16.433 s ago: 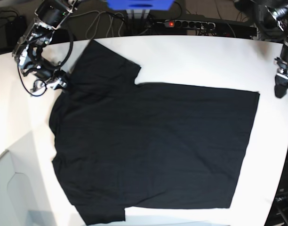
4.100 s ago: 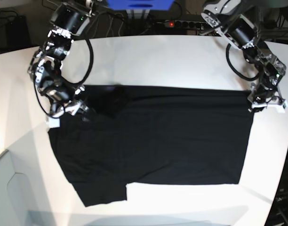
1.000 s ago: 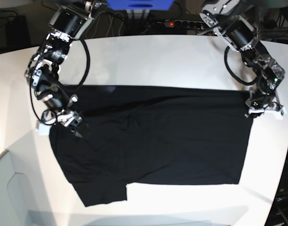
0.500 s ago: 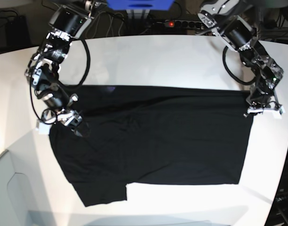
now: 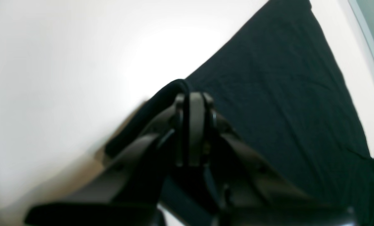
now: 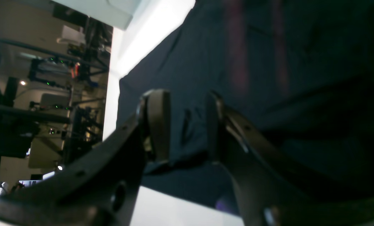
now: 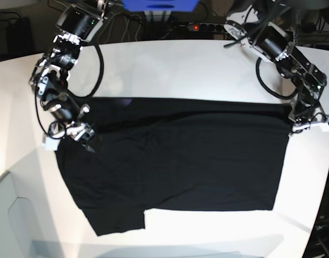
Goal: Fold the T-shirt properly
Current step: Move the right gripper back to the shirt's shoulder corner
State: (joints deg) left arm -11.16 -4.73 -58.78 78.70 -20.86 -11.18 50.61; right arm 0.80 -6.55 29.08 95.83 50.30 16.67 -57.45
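Since half a second before, your left gripper (image 7: 306,127) slid outward pinching the T-shirt (image 7: 180,161), while your right gripper (image 7: 78,133) stood spread.

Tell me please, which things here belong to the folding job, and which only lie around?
For the job:
T-shirt
left gripper
right gripper

Just lying about:
power strip
cables
blue box

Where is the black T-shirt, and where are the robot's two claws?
T-shirt (image 7: 191,161), base view, middle of the flat body.
Left gripper (image 5: 193,108), left wrist view, tips pinched together on a fabric edge.
Right gripper (image 6: 185,125), right wrist view, gap between its tips.
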